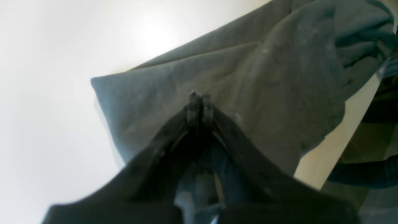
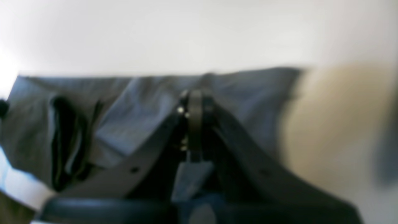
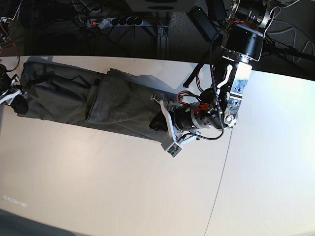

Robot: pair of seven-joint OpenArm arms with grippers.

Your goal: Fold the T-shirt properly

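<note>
The dark olive-grey T-shirt (image 3: 98, 105) lies in a long folded band across the back of the white table (image 3: 123, 191). My left gripper (image 3: 158, 122) is at the band's right end, shut with cloth pinched in its tips. In the left wrist view that gripper (image 1: 199, 97) presses into the T-shirt (image 1: 273, 87), and fabric shows between its fingers. My right gripper (image 3: 15, 98) holds the band's left end at the table edge. In the blurred right wrist view the right gripper (image 2: 194, 98) is shut on the T-shirt (image 2: 140, 109).
A power strip (image 3: 113, 21) and cables lie on the dark floor behind the table's far edge. A thin seam (image 3: 222, 167) runs down the tabletop on the right. The left arm's body (image 3: 236, 73) reaches in from the back right.
</note>
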